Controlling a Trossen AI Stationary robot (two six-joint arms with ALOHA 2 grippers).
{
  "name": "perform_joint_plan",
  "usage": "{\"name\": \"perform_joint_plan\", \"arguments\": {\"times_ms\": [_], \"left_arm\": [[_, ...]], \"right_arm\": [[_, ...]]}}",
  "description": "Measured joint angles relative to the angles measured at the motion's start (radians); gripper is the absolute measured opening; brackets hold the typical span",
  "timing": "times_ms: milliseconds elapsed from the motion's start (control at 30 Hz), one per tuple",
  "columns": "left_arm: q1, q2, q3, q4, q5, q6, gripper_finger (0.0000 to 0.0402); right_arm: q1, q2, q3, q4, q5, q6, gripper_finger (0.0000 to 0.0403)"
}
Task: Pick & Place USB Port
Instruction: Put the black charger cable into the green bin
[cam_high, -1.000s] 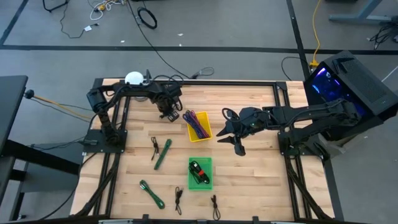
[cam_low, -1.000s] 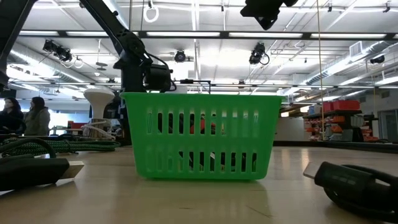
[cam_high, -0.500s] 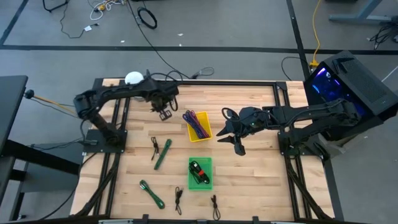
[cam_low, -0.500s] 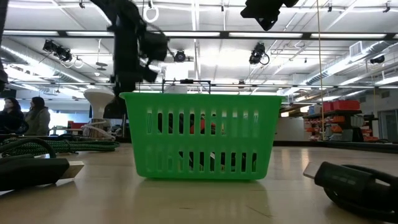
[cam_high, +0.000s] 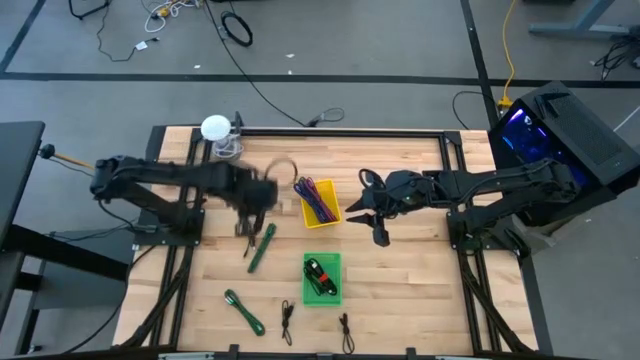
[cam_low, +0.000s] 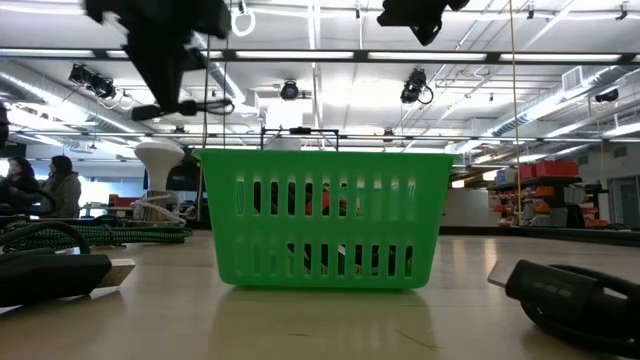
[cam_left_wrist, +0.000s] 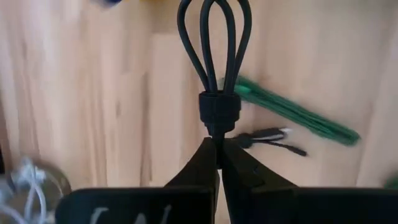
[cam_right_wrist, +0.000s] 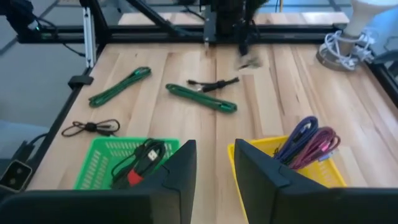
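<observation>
My left gripper (cam_high: 255, 197) hovers over the table's left half, above a green cable (cam_high: 261, 247), and is shut on a black coiled cable (cam_left_wrist: 214, 43) bound by a black band (cam_left_wrist: 219, 112). It shows blurred in the low view (cam_low: 160, 50). My right gripper (cam_high: 372, 215) is open and hangs in the air just right of the yellow bin (cam_high: 318, 203), which holds purple and pink cables. The green basket (cam_high: 322, 277) rests on the table toward the near edge, with a black and red cable inside (cam_right_wrist: 146, 158). My left gripper (cam_left_wrist: 217, 146) pinches the black cable's short end (cam_left_wrist: 217, 132) just behind the band, between its two fingertips. The loops stick out sideways from the fingertips. The cable is lifted clear of the wood.
Loose on the table lie two green cables (cam_high: 244, 310) (cam_right_wrist: 200, 98) and small black cables (cam_high: 248, 232) (cam_high: 287, 320) (cam_high: 345, 330). A white round object with a white cord (cam_high: 215, 127) sits at the far left corner. Black frame rails edge the table.
My left arm has swung from the far edge near the white object toward the table's near side and middle, carrying the black cable in the air; it is blurred with motion. The right arm has stayed about where it was.
</observation>
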Motion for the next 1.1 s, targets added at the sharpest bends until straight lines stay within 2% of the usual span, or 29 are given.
{"name": "perform_joint_plan", "arguments": {"times_ms": [200,367,533,667,733,933,1100], "left_arm": [[-0.259,0.049,0.000,0.030,-0.163,0.078,0.0008],[-0.380,0.144,0.032,0.049,-0.304,0.105,0.0008],[-0.422,0.316,0.164,0.019,-0.337,0.186,0.0008],[-0.440,0.446,0.291,-0.101,-0.440,0.254,0.0008],[-0.443,0.494,0.352,-0.108,-0.465,0.297,0.0008],[-0.449,0.610,0.531,-0.101,-0.461,0.436,0.0008],[-0.449,0.679,0.610,-0.077,-0.439,0.522,0.0008]], "right_arm": [[0.000,0.000,0.000,0.034,0.000,0.002,0.0111],[0.000,0.000,0.000,0.042,0.000,0.004,0.0111],[0.000,0.000,0.000,0.050,0.000,0.009,0.0111],[0.002,0.000,0.000,0.045,-0.003,0.033,0.0111],[0.002,0.000,0.000,0.038,-0.003,0.034,0.0111],[0.002,0.000,0.000,0.034,-0.002,0.027,0.0111],[0.002,0.000,0.000,0.028,-0.003,0.027,0.0111]]}}
